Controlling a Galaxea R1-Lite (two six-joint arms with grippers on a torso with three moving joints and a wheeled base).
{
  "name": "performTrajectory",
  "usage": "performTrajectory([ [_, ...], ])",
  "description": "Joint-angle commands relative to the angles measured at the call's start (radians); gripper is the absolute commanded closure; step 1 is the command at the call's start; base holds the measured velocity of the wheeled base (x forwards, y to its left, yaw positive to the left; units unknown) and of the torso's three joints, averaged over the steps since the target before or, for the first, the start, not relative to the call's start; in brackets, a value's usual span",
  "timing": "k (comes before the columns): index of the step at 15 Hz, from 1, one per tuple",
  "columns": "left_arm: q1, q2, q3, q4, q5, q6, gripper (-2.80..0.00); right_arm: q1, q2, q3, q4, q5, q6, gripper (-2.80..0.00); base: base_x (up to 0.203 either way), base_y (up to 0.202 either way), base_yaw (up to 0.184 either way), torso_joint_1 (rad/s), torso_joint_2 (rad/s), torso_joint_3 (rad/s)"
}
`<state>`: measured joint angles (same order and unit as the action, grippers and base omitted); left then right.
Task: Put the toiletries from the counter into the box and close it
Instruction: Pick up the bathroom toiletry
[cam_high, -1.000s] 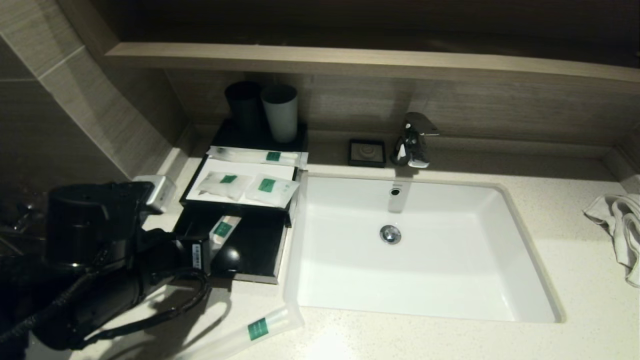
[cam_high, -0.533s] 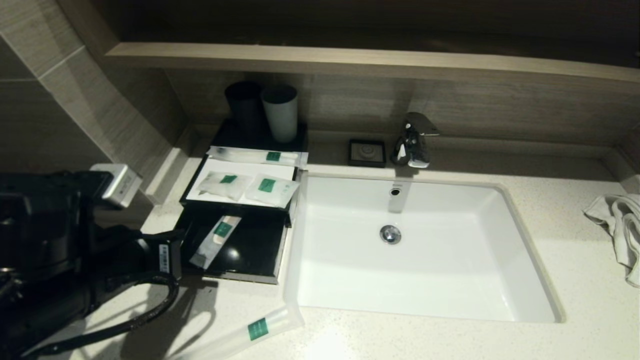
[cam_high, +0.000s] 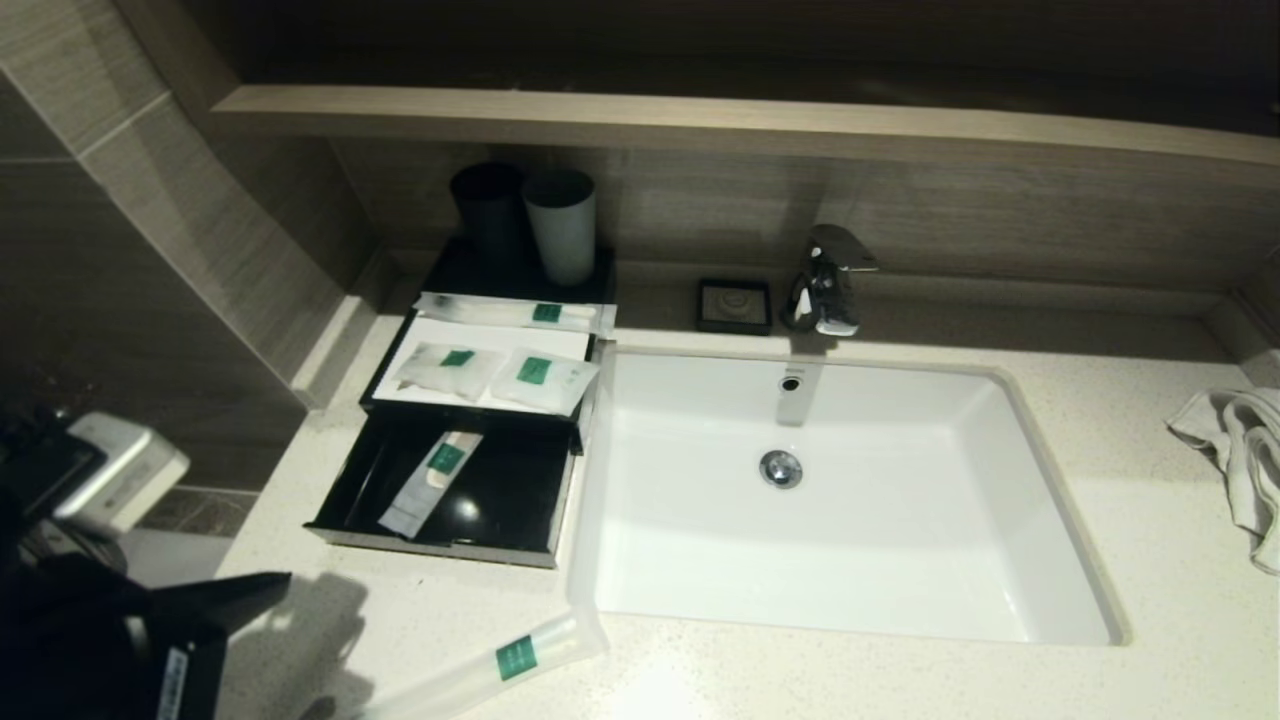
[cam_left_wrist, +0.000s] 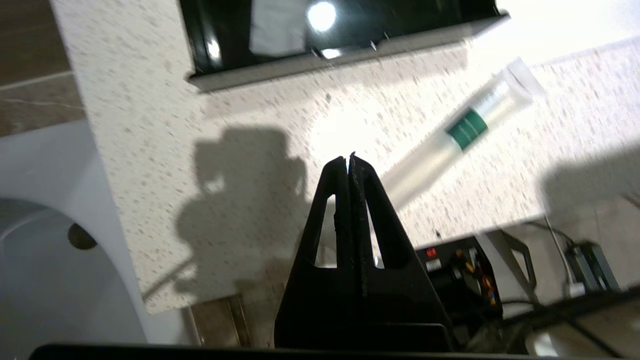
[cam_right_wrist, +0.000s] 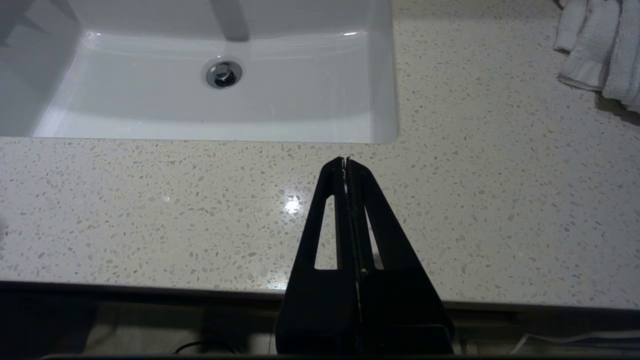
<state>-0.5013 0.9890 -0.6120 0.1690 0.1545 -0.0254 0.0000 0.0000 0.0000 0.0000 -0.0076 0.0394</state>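
The black box (cam_high: 480, 400) with a white top stands left of the sink, and its front drawer (cam_high: 500, 500) is pulled out. One slim packet (cam_high: 430, 480) lies in the drawer. Two small pouches (cam_high: 447, 366) (cam_high: 540, 375) and a long packet (cam_high: 515, 313) rest on the box top. Another long packet (cam_high: 500, 660) (cam_left_wrist: 450, 145) lies on the counter (cam_high: 1150, 560) near its front edge. My left gripper (cam_high: 270, 590) (cam_left_wrist: 350, 159) hovers shut and empty at the near left corner, left of that packet. Shut and empty too, my right gripper (cam_right_wrist: 346, 161) is over the counter's front strip; the head view does not show it.
A white sink basin (cam_high: 850, 500) fills the middle, with a chrome faucet (cam_high: 828, 280) and a small black dish (cam_high: 735, 305) behind it. Black and grey tumblers (cam_high: 490, 215) (cam_high: 562, 225) stand behind the box. A white towel (cam_high: 1245, 460) lies at the far right.
My left arm has drawn back from over the open drawer toward the near left corner. The slim packet stays lying in the drawer, now fully in sight.
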Motion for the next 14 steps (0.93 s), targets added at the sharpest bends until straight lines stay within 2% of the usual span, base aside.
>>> performTrajectory([
  [1,-0.005,-0.056,0.037,0.024,-0.072,0.020,0.00,0.000,0.002,0.000,0.000,0.000,0.000,0.00,0.000,0.000,0.000,0.000,0.00,0.000],
  [6,-0.010,-0.046,0.068,0.026,-0.153,0.052,0.00,0.000,0.002,0.000,0.000,0.000,0.000,0.00,0.000,0.000,0.000,0.000,0.00,0.000],
  [8,-0.009,-0.034,0.093,0.023,-0.159,0.090,0.00,0.000,0.002,0.000,0.000,0.000,0.000,0.00,0.000,0.000,0.000,0.000,0.00,0.000],
  [11,-0.010,-0.003,0.111,0.017,-0.161,0.098,0.00,0.000,0.002,0.000,0.000,0.000,0.000,0.00,0.000,0.000,0.000,0.000,0.00,0.000],
  [14,-0.011,0.053,0.119,0.014,-0.162,0.139,0.00,0.000,0.002,0.000,0.000,0.000,0.000,0.00,0.000,0.000,0.000,0.000,0.00,0.000],
])
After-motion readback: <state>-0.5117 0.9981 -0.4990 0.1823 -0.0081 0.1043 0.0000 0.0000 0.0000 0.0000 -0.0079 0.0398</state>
